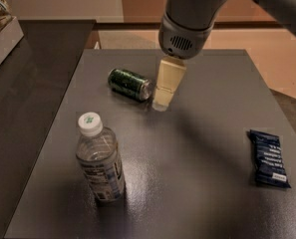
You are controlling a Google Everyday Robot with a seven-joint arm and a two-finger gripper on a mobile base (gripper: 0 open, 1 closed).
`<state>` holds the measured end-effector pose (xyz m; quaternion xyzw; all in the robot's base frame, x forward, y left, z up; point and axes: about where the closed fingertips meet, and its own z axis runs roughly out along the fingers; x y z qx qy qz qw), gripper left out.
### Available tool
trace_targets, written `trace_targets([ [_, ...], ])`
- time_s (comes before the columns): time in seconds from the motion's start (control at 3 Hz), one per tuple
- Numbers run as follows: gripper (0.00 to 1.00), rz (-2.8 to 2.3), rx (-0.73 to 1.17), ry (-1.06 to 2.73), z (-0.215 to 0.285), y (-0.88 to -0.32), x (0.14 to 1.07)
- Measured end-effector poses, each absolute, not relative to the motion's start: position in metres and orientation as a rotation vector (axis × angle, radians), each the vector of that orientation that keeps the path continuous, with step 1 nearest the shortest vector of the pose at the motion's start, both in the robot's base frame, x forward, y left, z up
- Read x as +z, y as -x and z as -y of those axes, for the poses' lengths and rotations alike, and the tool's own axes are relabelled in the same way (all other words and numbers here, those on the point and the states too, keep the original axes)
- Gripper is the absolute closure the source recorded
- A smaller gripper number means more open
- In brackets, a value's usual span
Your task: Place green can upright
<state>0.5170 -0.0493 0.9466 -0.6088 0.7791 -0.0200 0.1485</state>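
The green can (130, 83) is seen lying on its side near the far edge of the tabletop (212, 133), left of centre. The gripper (162, 101) is held just beside its right-hand end; whether it is spread cannot be told.

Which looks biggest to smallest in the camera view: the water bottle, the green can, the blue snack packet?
1. Water bottle, though nearest the camera.
2. Blue snack packet, then green can; the can lies farther back.
The gripper hangs beside the can's silver end.
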Motion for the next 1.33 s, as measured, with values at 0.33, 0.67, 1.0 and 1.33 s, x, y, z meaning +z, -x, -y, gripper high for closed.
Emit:
trace_targets([
  [0.33, 0.00, -2.338, -0.102, 1.697, 0.026, -0.543, 0.930],
  [0.67, 0.00, -2.451, -0.143, 1.622, 0.008, -0.571, 0.914],
  [1.0, 0.00, -2.510, -0.165, 1.587, -0.013, -0.592, 0.905],
  [1.33, 0.00, -2.556, -0.167, 1.557, -0.032, -0.610, 0.893],
])
